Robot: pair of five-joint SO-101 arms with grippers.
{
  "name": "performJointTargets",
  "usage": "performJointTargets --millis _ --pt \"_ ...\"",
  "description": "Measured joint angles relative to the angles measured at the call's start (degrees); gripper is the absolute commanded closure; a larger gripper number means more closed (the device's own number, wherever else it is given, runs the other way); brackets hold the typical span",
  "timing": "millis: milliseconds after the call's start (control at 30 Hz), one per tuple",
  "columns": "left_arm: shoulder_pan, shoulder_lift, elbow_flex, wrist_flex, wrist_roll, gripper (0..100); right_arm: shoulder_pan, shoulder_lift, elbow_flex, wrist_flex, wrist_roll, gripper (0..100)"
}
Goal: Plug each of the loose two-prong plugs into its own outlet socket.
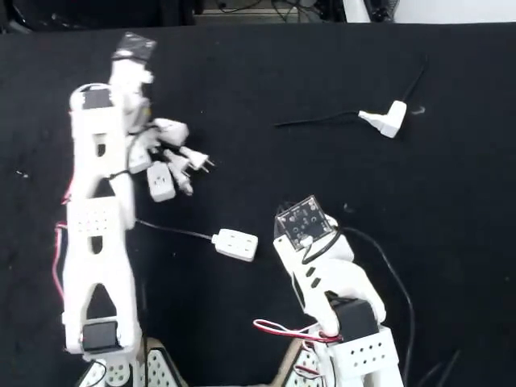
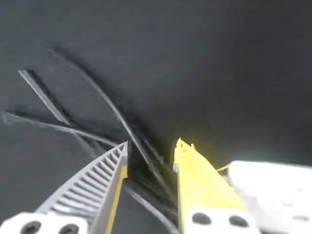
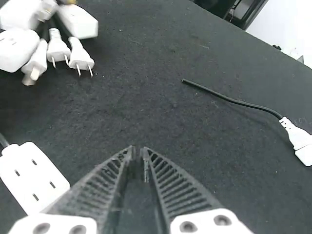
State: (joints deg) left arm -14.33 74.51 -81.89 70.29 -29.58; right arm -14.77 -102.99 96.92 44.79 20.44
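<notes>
Looking down onto a table (image 1: 451,266) lying under a black, matte cloth (image 1: 266,72). Running flat and unwrinkled out to the straight far edge. Showing a felt-like nap and scattered pale lint specks at close range in the right wrist view. Giving way beyond the far edge to a dark strip holding loose cables (image 1: 282,10). Showing a pale panel (image 1: 439,10) at the far right corner, possibly a wall or a board, too cropped for certainty. Showing, in the right wrist view, a white surface (image 3: 295,27) beside a dark boxy object (image 3: 243,10) past the table's edge. Receiving even, diffuse light across the cloth; casting soft, faint shadows.
</notes>
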Motion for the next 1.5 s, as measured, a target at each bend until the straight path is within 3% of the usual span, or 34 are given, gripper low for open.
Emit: performJointTargets --millis 267,567,733,900,1300,1500 --pt "-13.0 0.3 -8.7 2.9 -4.7 84 0.0 0.0 0.0 0.0 0.0 98.6" --pt "-12.7 -4.0 -10.5 15.2 -3.3 84 0.0 0.0 0.0 0.0 0.0 98.6" --pt "-8.8 -9.8 -10.5 22.6 1.8 84 0.0 0.0 0.0 0.0 0.0 98.6" --pt "-0.4 -12.2 -10.5 29.3 3.3 84 0.0 0.0 0.0 0.0 0.0 98.6" --pt "10.1 -12.1 -10.4 30.3 17.5 84 0.0 0.0 0.0 0.0 0.0 98.6" --pt "12.0 -12.3 1.1 30.3 22.3 84 0.0 0.0 0.0 0.0 0.0 98.6"
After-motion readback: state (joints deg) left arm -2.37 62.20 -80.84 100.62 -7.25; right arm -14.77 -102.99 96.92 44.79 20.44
